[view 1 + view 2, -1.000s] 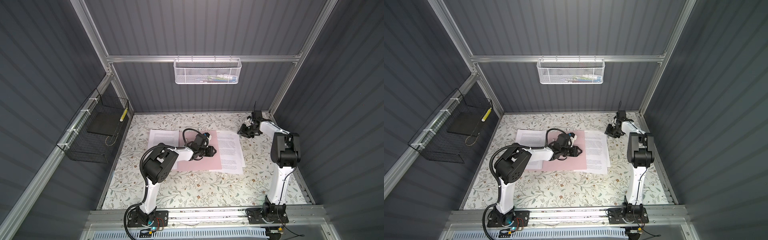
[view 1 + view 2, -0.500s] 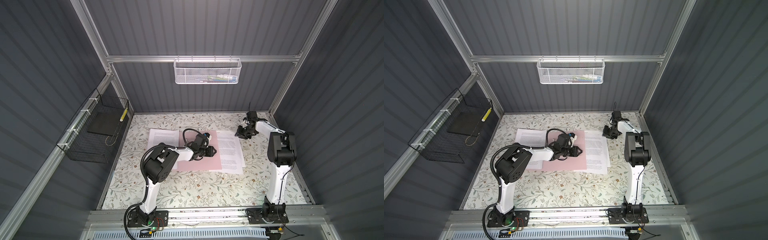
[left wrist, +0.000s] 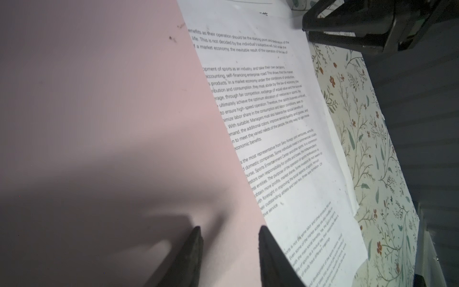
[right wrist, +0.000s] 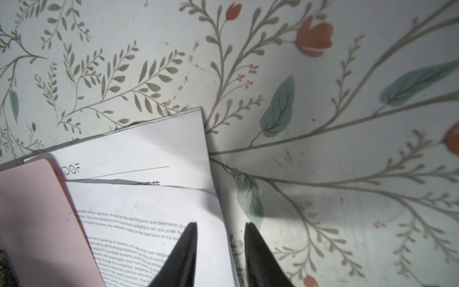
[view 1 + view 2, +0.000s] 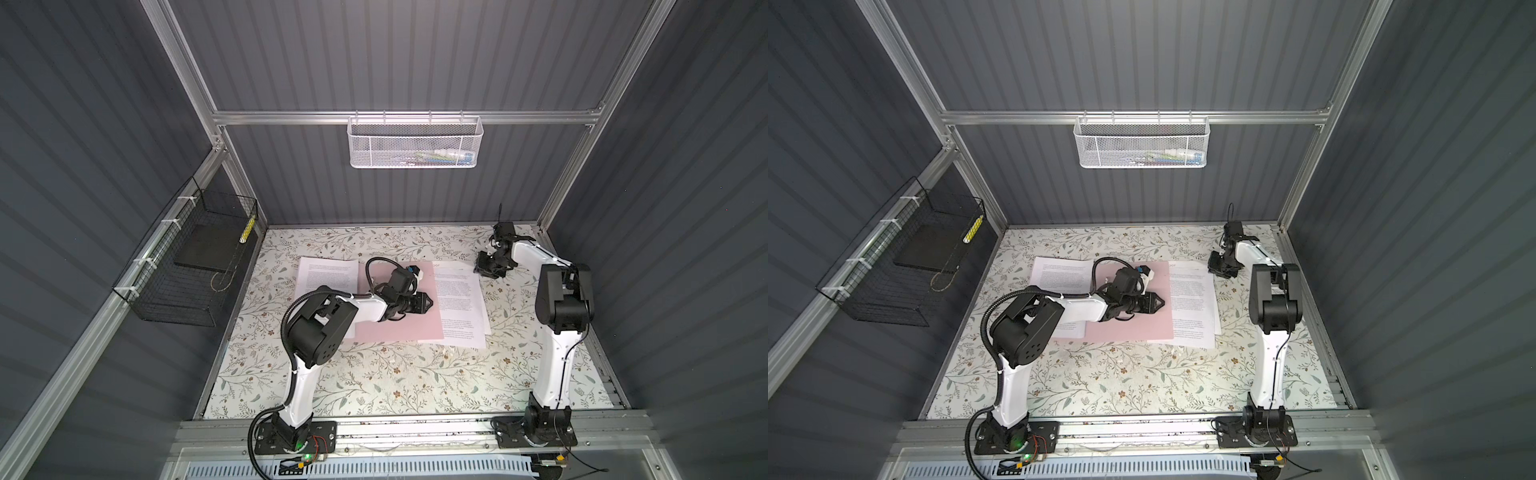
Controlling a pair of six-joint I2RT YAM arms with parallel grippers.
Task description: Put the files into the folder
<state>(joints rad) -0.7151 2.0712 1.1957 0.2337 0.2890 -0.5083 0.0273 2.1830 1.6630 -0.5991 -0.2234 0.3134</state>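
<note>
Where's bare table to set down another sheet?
Widest: the front strip of table between the folder and the arm bases. Narrower: behind the files, along the back wall. Crowded: the middle, with folder, files, left end effector and right end effector.

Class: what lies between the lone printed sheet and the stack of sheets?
The pink folder, with the left end effector over it, in both top views.

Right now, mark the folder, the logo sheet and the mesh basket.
folder (image 5: 415,328), in a top view, bare cover.
logo sheet (image 4: 154,149), right wrist view, blank margin.
mesh basket (image 5: 415,145), in a top view, front wall.
</note>
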